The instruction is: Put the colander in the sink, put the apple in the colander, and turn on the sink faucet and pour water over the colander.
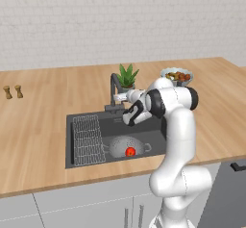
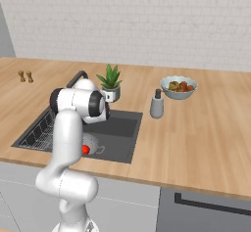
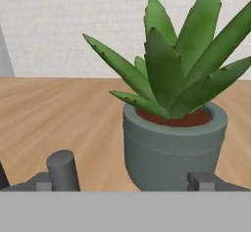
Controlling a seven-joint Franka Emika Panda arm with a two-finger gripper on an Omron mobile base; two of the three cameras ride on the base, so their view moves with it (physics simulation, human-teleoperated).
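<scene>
With the small red apple (image 1: 130, 151) in the perforated silver colander (image 1: 126, 146), I'd ease my released pincer (image 1: 121, 97) squarely onto the dark angular faucet (image 1: 114, 88) handle.

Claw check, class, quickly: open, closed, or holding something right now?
Claw: open and empty, near the sink faucet.

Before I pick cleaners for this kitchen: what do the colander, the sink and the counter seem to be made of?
Colander: looks like silver-grey metal, dull sheen, dotted with small holes.
Sink: dark grey, matte, no glint; could be stone composite or coated metal, hard to tell.
Counter: light wood by its lengthwise grain streaks, smooth satin look; possibly laminate.
</scene>
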